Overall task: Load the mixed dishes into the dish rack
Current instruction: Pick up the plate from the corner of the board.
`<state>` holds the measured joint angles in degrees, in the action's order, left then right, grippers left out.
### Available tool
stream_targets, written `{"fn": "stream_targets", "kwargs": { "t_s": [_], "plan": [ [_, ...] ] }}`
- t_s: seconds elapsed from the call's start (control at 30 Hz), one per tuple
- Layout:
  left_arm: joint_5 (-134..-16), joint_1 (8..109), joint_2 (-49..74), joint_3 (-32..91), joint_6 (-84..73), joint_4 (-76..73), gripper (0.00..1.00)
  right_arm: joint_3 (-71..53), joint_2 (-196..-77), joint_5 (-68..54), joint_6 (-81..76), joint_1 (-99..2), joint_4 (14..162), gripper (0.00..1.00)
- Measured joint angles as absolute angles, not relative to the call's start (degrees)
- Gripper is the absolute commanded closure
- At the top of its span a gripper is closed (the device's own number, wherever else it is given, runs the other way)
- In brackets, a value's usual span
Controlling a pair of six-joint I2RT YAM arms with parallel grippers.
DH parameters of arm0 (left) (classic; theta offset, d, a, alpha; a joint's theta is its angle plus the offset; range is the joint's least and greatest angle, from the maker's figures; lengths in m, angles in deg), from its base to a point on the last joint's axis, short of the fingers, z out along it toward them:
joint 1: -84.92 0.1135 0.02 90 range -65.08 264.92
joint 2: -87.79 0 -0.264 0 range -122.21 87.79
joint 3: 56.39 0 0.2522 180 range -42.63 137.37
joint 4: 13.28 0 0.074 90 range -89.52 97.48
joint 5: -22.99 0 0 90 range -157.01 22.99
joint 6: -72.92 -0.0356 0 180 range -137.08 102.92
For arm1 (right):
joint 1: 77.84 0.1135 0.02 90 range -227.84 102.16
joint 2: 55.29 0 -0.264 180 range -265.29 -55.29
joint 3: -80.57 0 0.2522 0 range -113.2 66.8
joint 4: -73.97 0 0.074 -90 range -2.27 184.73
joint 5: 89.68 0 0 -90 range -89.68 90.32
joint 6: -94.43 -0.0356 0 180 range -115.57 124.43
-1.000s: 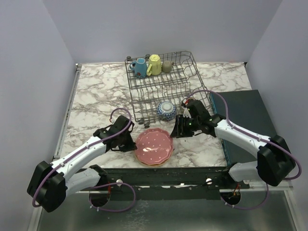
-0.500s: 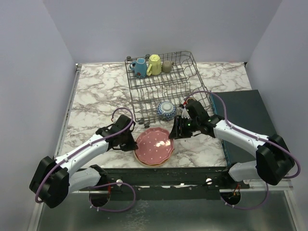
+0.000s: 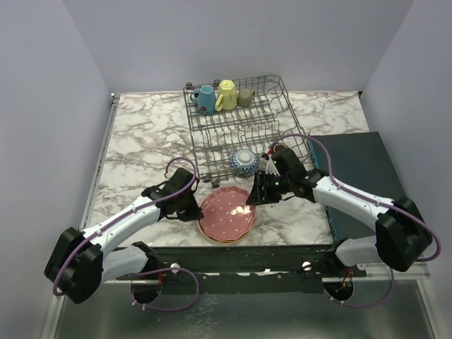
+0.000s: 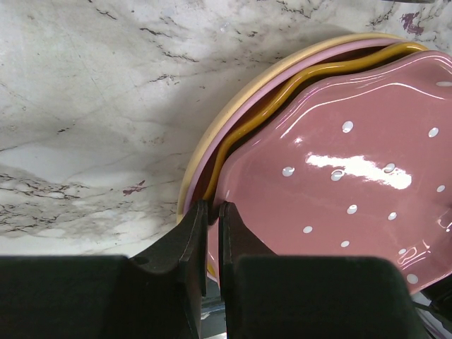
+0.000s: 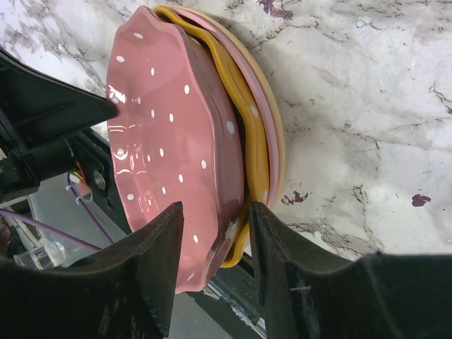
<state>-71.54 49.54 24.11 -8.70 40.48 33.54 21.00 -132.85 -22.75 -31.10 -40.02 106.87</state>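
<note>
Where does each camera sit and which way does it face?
Top external: above and behind the bases, looking down at table and dish rack; both arms show.
Left wrist: on left arm, facing the pink plate past its own fingertips.
Right wrist: on right arm, facing that plate's opposite rim between its own fingers.
Shared: all three see the pink plate.

Top plate (image 3: 227, 212): pink with white dots. Next plate (image 5: 256, 155): orange-yellow. Lower plates (image 4: 201, 159): pale pink, cream. Bowl (image 3: 244, 162), centre: blue-and-white pattern. Upper centre: blue mug (image 3: 206, 99), yellow mug (image 3: 227, 94), grey-beige mug (image 3: 245, 97). Rack (image 3: 272, 113): grey wire. Table (image 3: 141, 141): white marble, grey veins.
</note>
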Motion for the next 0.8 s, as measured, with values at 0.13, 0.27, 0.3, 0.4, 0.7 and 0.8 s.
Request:
{"fn": "stream_targets", "kwargs": {
  "t_s": [0.13, 0.27, 0.3, 0.4, 0.7, 0.8],
  "plan": [
    [-71.7, 49.6, 23.9, -8.7, 40.5, 33.5, 1.00, 21.0, -132.8, -23.1, -31.1, -40.0, 106.8, 0.52],
    [-71.8, 49.6, 23.6, -8.6, 40.3, 33.2, 1.00, 21.2, -132.9, -24.5, -31.1, -40.0, 105.9, 0.52],
    [-71.8, 49.6, 23.5, -8.6, 40.2, 33.2, 1.00, 21.5, -132.9, -24.8, -31.1, -40.1, 105.4, 0.52],
    [-71.8, 49.7, 23.2, -8.6, 39.9, 33.2, 1.00, 22.5, -133.1, -26.1, -31.4, -40.4, 103.5, 0.52],
    [-72.1, 49.7, 21.6, -7.7, 39.1, 33.3, 1.00, 25.6, -134.9, -29.9, -33.5, -40.3, 96.8, 0.52],
    [-72.1, 49.7, 21.0, -7.4, 38.9, 33.3, 1.00, 26.1, -135.1, -30.7, -34.0, -40.3, 95.6, 0.53]
  ]
}}
